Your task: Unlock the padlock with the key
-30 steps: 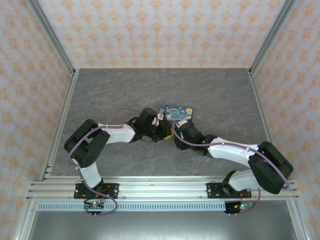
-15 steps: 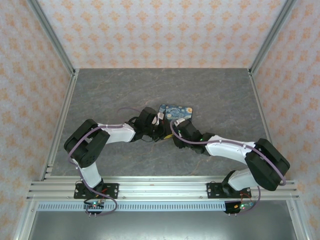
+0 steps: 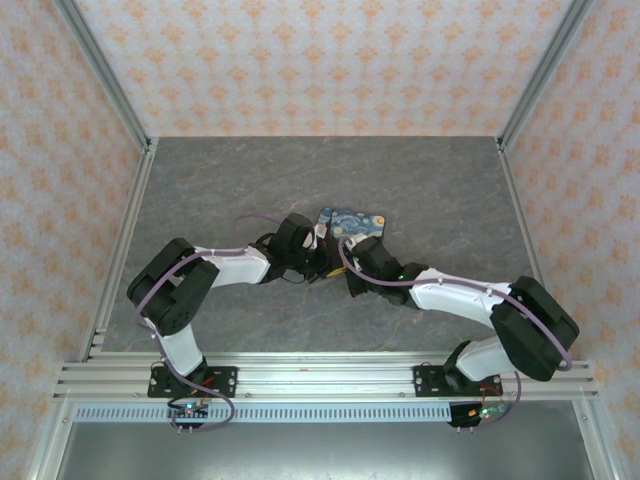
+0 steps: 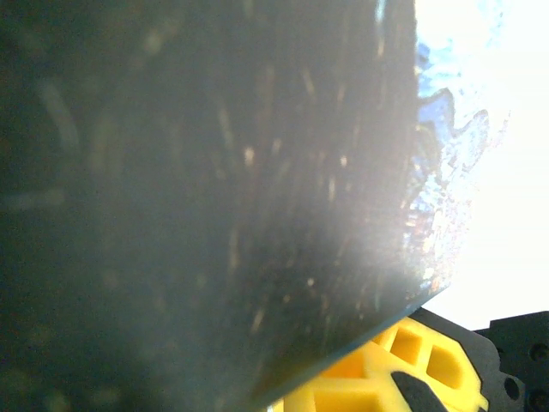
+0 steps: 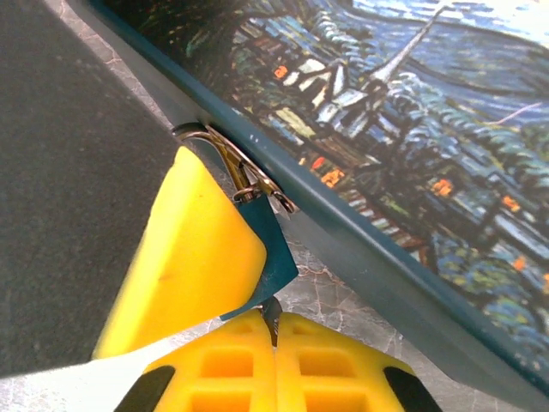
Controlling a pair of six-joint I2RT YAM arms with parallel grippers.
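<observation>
Plainly, with the left fingers (image 5: 193, 257) clamped on the padlock (image 5: 273, 257) hanging at the edge of the box (image 5: 412, 129) and the right fingers (image 5: 232, 365) closed on the key (image 5: 274, 324) at its base, a skewed twist could slip or bend the key.

No legible text, label, brand, number or sign found in any view.

- Box (image 5: 412, 129): the lid carries a painted night scene of a village under a swirling sky. No lettering can be read on it.
- Padlock (image 5: 273, 253): the exposed teal face is plain, with no readable marking.
</observation>
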